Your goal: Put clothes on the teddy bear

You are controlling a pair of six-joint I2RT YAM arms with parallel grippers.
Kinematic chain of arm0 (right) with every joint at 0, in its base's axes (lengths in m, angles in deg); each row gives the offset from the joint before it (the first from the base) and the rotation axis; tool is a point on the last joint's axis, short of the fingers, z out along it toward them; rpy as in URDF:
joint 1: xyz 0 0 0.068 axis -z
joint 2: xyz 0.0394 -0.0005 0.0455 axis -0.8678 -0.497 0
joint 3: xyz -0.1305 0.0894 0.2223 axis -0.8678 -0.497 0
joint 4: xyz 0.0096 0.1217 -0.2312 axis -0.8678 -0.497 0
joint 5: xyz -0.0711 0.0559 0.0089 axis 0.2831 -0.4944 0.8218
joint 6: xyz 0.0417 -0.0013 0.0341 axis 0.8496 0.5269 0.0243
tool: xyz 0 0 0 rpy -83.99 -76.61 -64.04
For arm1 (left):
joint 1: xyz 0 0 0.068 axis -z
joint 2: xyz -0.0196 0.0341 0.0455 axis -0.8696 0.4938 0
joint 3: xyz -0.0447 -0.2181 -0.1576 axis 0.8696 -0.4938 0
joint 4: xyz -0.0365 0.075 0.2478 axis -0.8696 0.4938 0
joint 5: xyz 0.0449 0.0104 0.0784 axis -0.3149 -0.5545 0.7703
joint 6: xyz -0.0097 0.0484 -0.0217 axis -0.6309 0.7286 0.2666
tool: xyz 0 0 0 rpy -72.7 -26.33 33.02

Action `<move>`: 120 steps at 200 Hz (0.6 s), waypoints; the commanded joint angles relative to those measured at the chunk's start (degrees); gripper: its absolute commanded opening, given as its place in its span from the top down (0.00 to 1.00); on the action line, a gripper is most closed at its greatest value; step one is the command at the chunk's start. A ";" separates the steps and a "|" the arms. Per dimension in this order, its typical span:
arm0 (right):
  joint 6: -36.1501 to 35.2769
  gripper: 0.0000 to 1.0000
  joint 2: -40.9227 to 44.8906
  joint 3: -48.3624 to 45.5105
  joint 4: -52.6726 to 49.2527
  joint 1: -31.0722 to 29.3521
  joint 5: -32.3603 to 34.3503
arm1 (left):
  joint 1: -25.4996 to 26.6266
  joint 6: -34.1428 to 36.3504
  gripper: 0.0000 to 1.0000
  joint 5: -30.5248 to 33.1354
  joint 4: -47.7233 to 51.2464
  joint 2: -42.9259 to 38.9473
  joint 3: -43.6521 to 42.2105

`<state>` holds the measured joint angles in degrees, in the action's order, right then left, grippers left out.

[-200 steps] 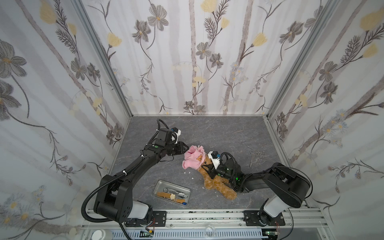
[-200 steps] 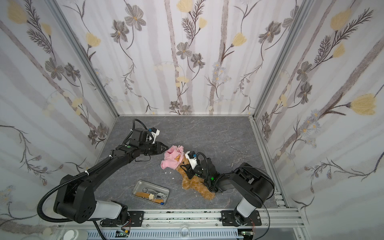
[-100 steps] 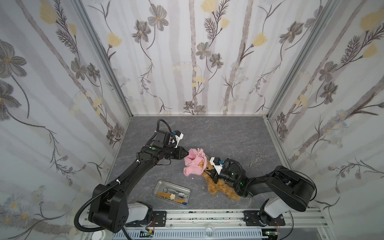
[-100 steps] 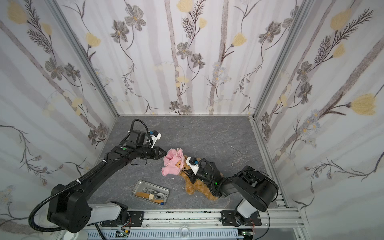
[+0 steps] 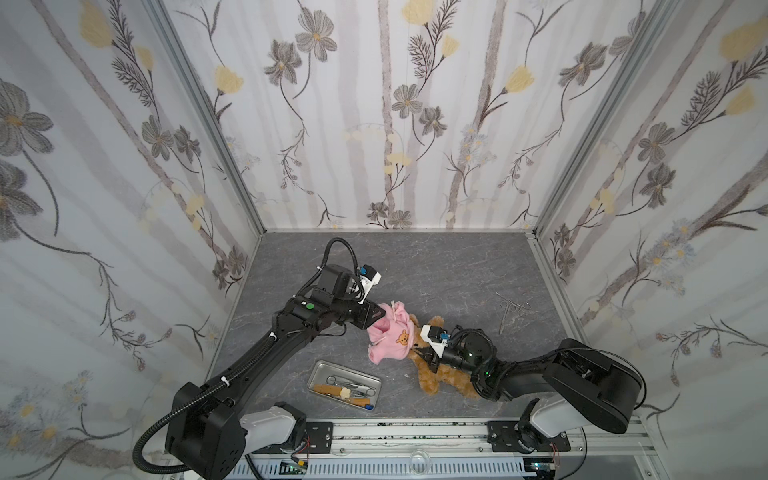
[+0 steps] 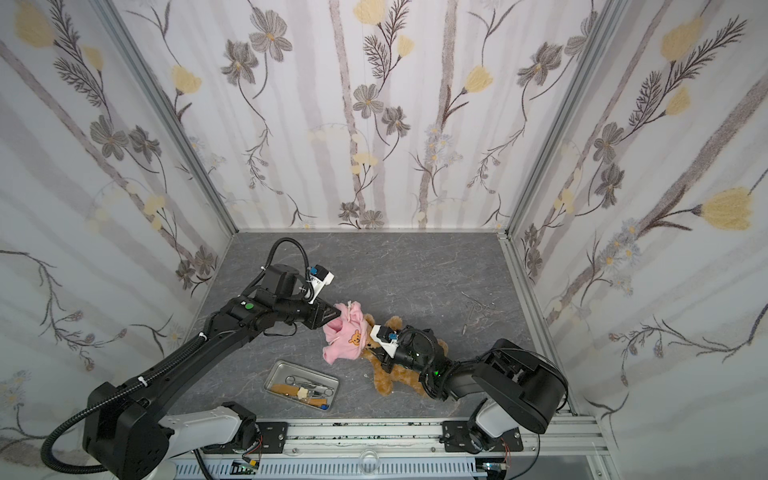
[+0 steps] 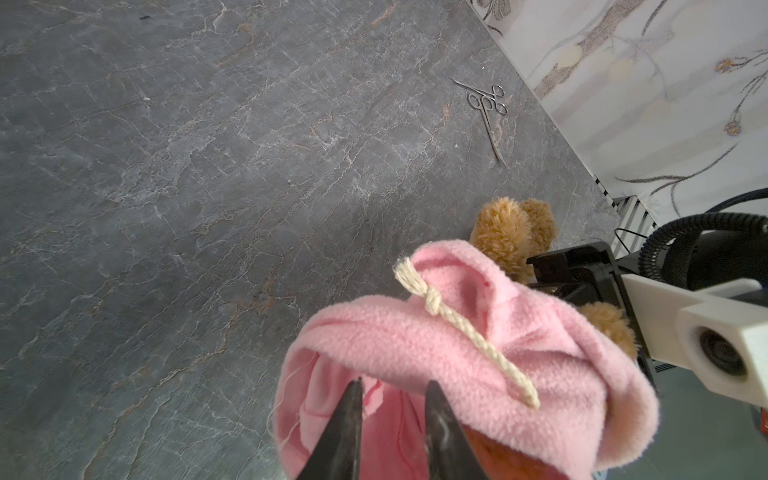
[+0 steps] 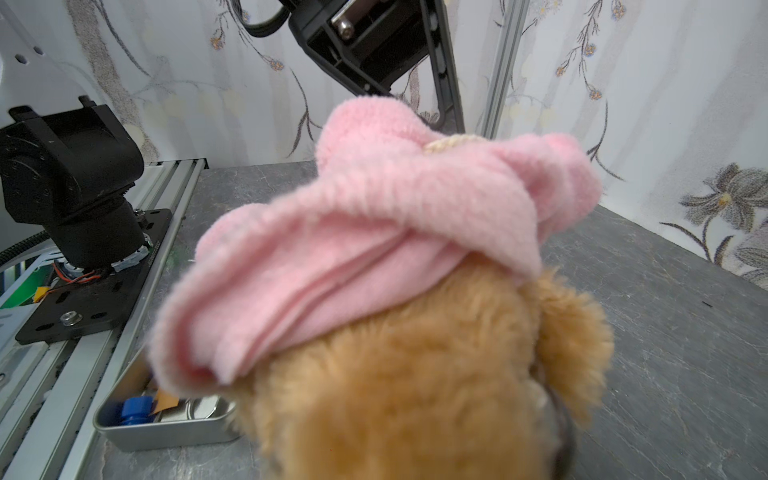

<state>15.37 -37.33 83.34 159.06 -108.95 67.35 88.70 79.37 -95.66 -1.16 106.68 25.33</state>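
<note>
In both top views the left arm stretches in a long diagonal from its base at lower left toward the centre of the counter [image 5: 436,266]. Its wrist is tilted down and the left gripper [image 5: 376,316] points right. Its fingers [image 7: 353,415], a narrow gap apart, are parted at the pink hooded shirt [image 5: 390,338], which drapes over the head of the teddy bear [image 5: 428,378]. The right arm lies low and folded at lower right, forearm pointing left. The right gripper [image 5: 422,353] is clenched on the bear's body, one dark finger pressed into the fur in the right wrist view. The bear lies at lower centre, just right of the metal tray [image 5: 312,376].
</note>
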 commanded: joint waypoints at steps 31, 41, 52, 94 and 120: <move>-1.80 0.91 0.50 -0.09 1.75 -0.03 0.54 | -0.01 2.46 0.69 -0.28 -0.08 -3.43 -2.06; -1.88 0.92 0.47 -0.09 1.71 -0.02 0.60 | -0.01 2.88 0.68 -0.61 -0.20 -4.08 -2.65; -1.90 0.91 0.48 0.03 1.72 -0.03 0.56 | 0.01 3.47 0.68 -1.38 -0.08 -4.58 -3.31; -2.24 0.91 0.31 0.02 1.86 -0.03 0.00 | 0.83 6.63 0.67 -2.45 -0.17 -3.02 -3.17; -2.55 0.92 0.09 0.03 1.99 -0.01 -0.18 | 2.01 8.43 0.65 -4.80 -0.26 -0.93 -1.83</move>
<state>14.25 -37.14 83.14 159.08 -108.95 67.38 89.99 84.64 -97.41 -0.81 104.49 22.35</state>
